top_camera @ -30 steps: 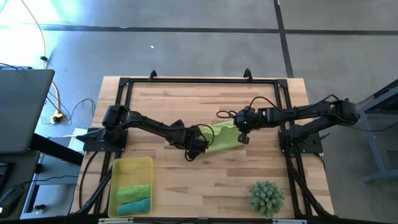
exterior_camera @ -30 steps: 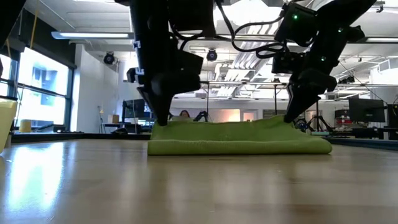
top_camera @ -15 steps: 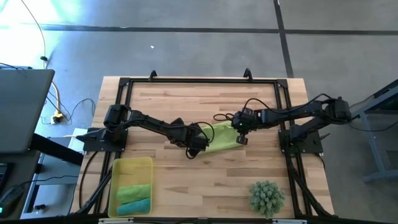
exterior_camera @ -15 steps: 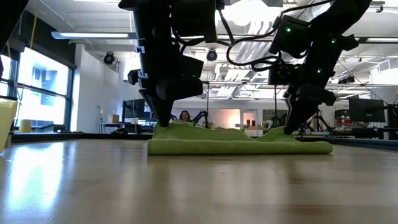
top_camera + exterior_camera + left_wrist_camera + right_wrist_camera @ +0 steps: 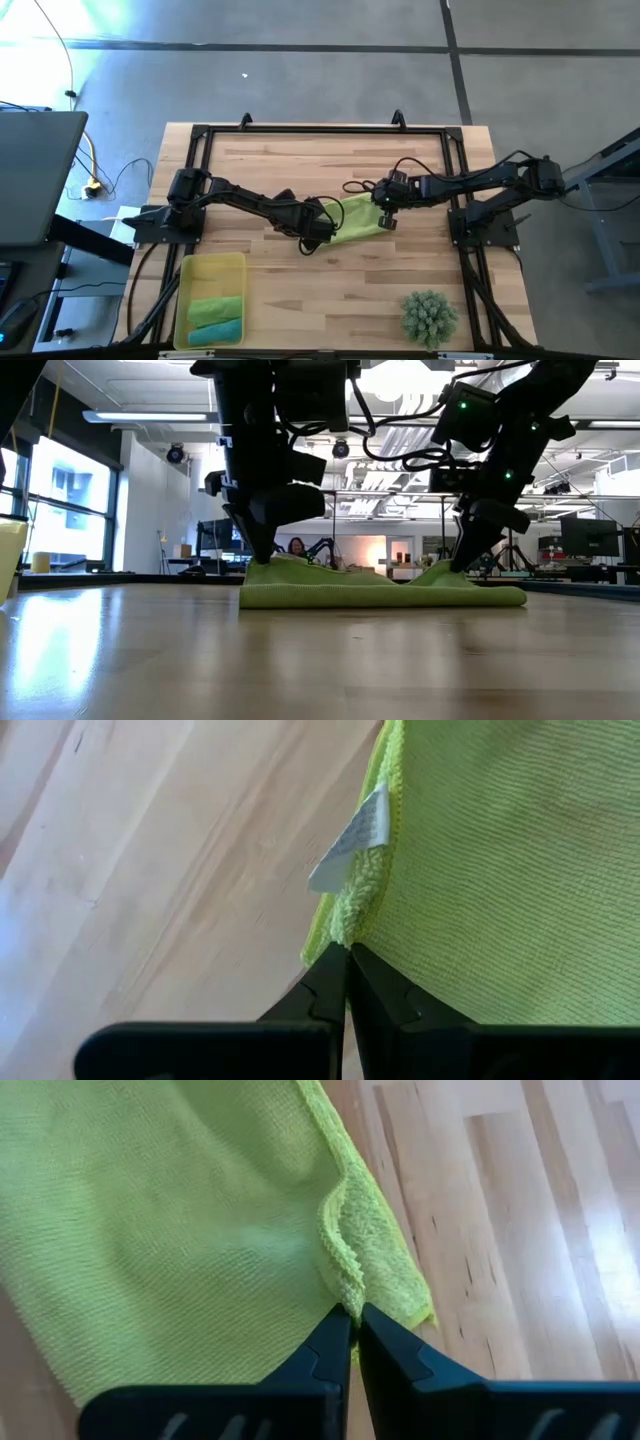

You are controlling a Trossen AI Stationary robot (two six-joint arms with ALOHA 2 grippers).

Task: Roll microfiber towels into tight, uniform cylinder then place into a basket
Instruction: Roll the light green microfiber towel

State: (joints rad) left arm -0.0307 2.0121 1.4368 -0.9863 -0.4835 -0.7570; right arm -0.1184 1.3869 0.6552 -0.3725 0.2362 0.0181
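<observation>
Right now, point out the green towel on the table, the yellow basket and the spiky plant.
green towel (image 5: 355,220), high view, its flat middle.
yellow basket (image 5: 212,267), high view, a bare part of its floor.
spiky plant (image 5: 429,317), high view, its centre.

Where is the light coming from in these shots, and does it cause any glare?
Low view: bright ceiling lights and windows behind turn both arms to silhouettes, with a sheen on the table. High view: a pale glare patch on the floor at top left. Wrist views: evenly lit towel, soft sheen on the wood.

Grey concrete floor (image 5: 300,70), bright window (image 5: 60,510), ceiling strip lights (image 5: 150,417), distant desks.
</observation>
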